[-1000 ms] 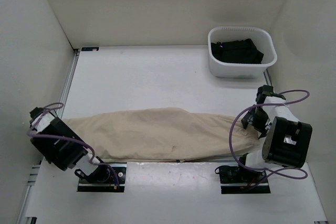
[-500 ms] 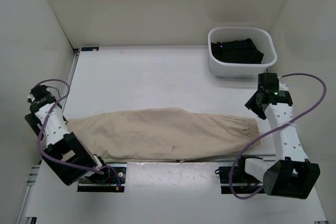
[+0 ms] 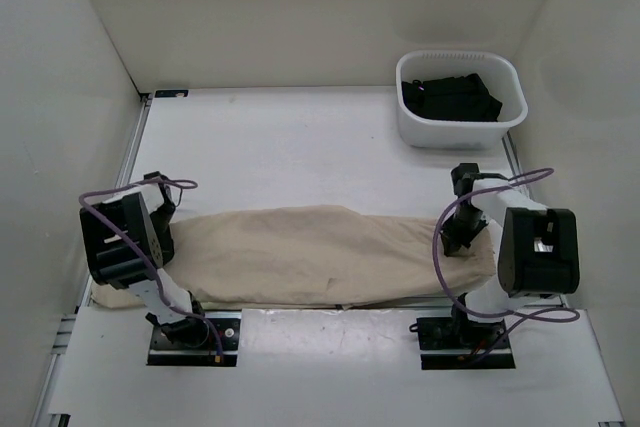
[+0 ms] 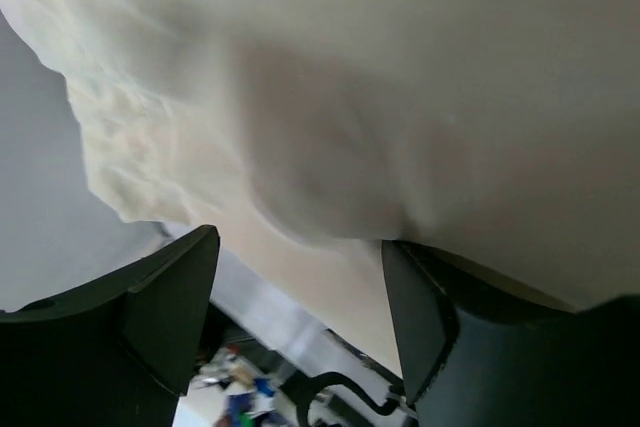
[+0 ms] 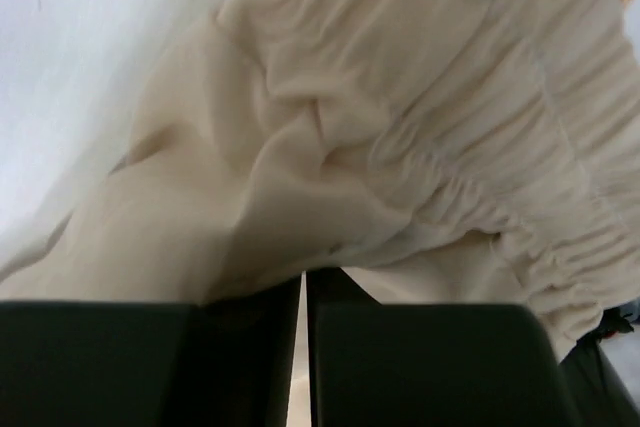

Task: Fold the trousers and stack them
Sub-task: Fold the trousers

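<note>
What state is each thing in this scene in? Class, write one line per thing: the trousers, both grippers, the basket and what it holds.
trousers: stretched out in one long strip across the table, not yet folded short.
left gripper: open, jaws apart at the cloth's left end.
right gripper: shut on the trousers at the gathered end.
basket: upright, not empty.
black garments: bundled inside the basket.

long beige soft cotton trousers (image 3: 320,252): one, stretched from 9 to 3 o'clock
white bench (image 3: 300,147): one
white plastic basket (image 3: 455,134): one, at 1 o'clock
black garments (image 3: 450,97): one heap in the basket, pieces cannot be counted
black-and-white robot arms (image 3: 125,237): two, at 8 and 4 o'clock
purple cables (image 3: 438,252): two, one per arm
black fingers (image 4: 160,307): two per arm
</note>
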Available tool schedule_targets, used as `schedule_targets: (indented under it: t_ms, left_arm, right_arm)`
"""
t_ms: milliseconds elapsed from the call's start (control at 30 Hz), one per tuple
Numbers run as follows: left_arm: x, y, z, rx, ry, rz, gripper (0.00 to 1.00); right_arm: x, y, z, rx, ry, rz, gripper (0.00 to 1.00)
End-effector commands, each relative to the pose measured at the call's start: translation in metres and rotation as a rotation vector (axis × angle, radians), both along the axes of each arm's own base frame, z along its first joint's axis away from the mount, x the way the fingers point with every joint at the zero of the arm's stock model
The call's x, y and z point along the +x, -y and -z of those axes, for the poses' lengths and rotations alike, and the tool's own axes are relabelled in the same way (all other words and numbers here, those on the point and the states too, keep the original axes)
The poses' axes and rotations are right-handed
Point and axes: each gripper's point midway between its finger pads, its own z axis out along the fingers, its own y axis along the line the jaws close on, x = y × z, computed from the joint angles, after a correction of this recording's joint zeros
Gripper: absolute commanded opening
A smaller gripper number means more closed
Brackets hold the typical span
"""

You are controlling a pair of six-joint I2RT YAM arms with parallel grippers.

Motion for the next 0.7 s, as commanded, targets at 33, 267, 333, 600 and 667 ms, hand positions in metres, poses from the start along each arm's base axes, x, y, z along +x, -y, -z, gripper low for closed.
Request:
schedule_targets:
  t_ms: [33,267,333,600,667]
  left_arm:
    - [0.042,0.002,0.021,0.071,0.046,0.086,0.77]
    - [0.114,0.039,0.031,0.016,0.1,0.239,0.77]
    - [0.138,0.04,0.028,0.022,0.136,0.248,0.77]
    - [0.17,0.048,0.018,-0.014,0.191,0.261,0.82]
    - [0.162,0.051,0.016,-0.031,0.183,0.261,0.82]
  right_arm:
    - [0.012,0.037,0.019,-0.071,-0.024,0.143,0.07]
    - [0.084,0.09,0.008,-0.128,0.122,0.206,0.07]
    - [0.121,0.101,-0.015,-0.147,0.182,0.18,0.05]
    - [0.157,0.093,-0.044,-0.058,0.216,0.045,0.31]
    - [0.145,0.08,-0.055,-0.001,0.238,0.008,0.69]
